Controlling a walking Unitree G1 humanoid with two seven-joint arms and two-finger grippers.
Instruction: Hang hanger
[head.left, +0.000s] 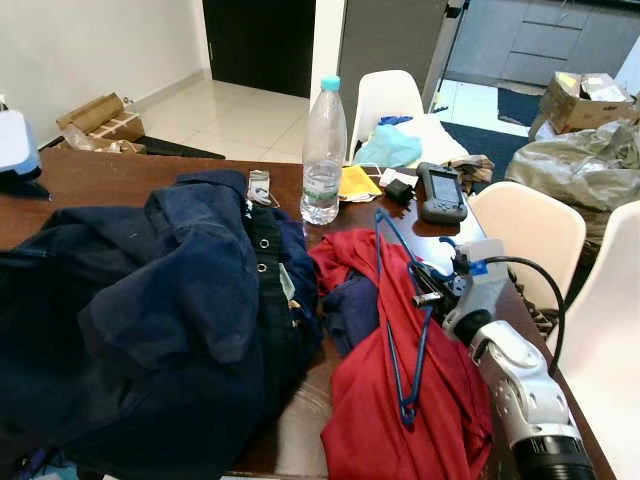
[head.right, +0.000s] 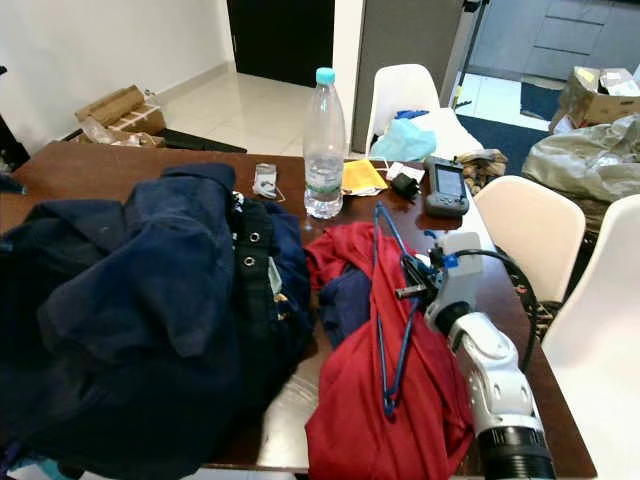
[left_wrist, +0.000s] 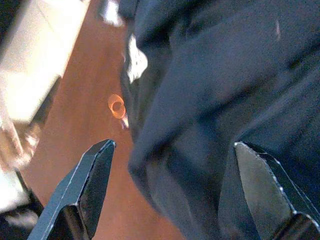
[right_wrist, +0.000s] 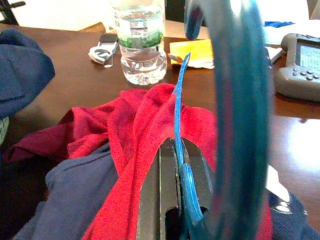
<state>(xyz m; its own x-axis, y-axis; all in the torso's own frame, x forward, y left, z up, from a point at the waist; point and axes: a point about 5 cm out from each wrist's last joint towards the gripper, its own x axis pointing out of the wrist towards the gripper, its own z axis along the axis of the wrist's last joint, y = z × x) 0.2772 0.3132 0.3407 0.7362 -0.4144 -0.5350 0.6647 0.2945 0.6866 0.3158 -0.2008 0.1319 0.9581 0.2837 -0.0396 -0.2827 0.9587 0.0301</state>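
A thin blue hanger (head.left: 392, 365) lies tilted over a red garment (head.left: 440, 400) on the brown table (head.left: 110, 175). My right gripper (head.left: 425, 292) is at the hanger's right side, shut on its blue wire (right_wrist: 179, 150). In the right wrist view the hanger's hook (right_wrist: 240, 115) curves large and blurred close to the lens. My left gripper (left_wrist: 174, 146) is open, its fingers (left_wrist: 90, 185) spread beside a dark navy jacket (left_wrist: 215, 75) just above the table top.
A large navy jacket (head.left: 150, 300) covers the table's left half. A water bottle (head.left: 323, 150), a yellow packet (head.left: 358, 182) and a grey handheld device (head.left: 441, 192) stand behind the red garment. White chairs (head.left: 530, 230) line the right side.
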